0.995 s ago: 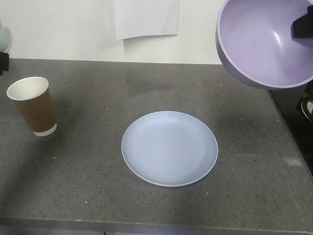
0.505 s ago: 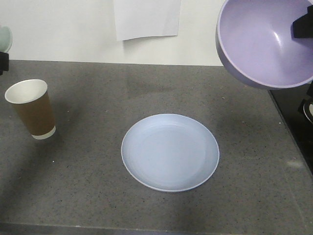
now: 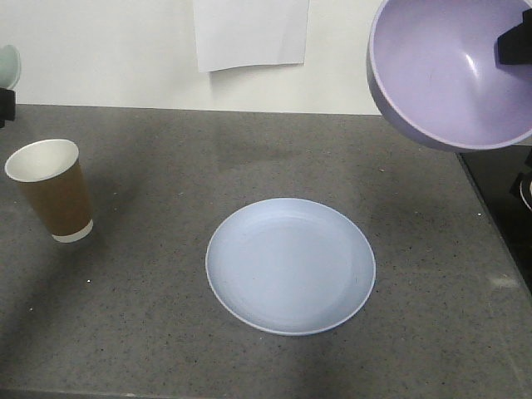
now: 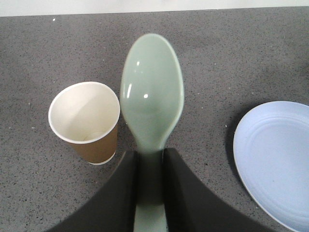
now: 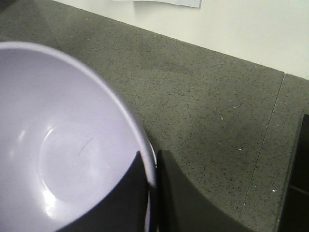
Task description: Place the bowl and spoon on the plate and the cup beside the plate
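- Left gripper (image 4: 149, 162): clamped on the spoon (image 4: 152, 92) by its handle, one finger each side. We see the scoop end pointing forward, hollow side up, held in the air above the bench (image 4: 231, 43).
- Right gripper (image 5: 153, 193): grasping the bowl (image 5: 63, 145) by its rim, one finger inside and one outside.
- From the front view, we read the bowl as lifted over the bench's right rear corner. It is tipped so its opening faces the camera, and it is empty.
- Cup (image 3: 51, 189): stands mouth up on the bench near the left edge, empty, touching nothing. In the left wrist view it sits just left of the spoon's scoop.
- Plate (image 3: 290, 266): flat on the bench, about midway between the left and right edges and closer to the front edge. Nothing on it, and it is well apart from the cup.
- Paper sheet (image 3: 251, 33) hangs on the wall (image 3: 100, 50) behind the rear edge.
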You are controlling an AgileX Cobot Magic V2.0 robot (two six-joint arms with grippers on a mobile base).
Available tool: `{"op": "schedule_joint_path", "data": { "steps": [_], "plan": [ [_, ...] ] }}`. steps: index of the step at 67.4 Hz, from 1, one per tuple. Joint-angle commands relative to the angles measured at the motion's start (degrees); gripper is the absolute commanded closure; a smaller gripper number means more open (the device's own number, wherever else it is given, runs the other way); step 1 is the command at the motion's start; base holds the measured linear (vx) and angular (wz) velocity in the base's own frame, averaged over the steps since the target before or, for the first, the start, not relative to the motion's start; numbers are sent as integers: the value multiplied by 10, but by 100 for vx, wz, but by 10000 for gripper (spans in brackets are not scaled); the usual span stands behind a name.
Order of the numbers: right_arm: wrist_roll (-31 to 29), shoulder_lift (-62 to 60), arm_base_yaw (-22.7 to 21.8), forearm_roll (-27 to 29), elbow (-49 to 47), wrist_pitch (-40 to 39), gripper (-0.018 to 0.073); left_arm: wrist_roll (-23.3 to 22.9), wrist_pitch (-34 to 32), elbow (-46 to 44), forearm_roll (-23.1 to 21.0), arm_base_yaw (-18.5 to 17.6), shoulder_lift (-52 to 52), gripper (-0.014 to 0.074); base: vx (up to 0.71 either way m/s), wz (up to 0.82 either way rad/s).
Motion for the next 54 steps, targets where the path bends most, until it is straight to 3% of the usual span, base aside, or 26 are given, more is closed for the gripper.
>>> {"op": "schedule_joint_path", "data": {
  "steps": [1,54],
  "plan": [
    [1,-12,-3,11,-15,-36,564,-5,-32,-15,-2,-2,-11,603,2,0],
    [1,-12,-3,11,-15,-36,564,-5,-32,-15,-2,-2,-11,603,2,0]
  ]
}}
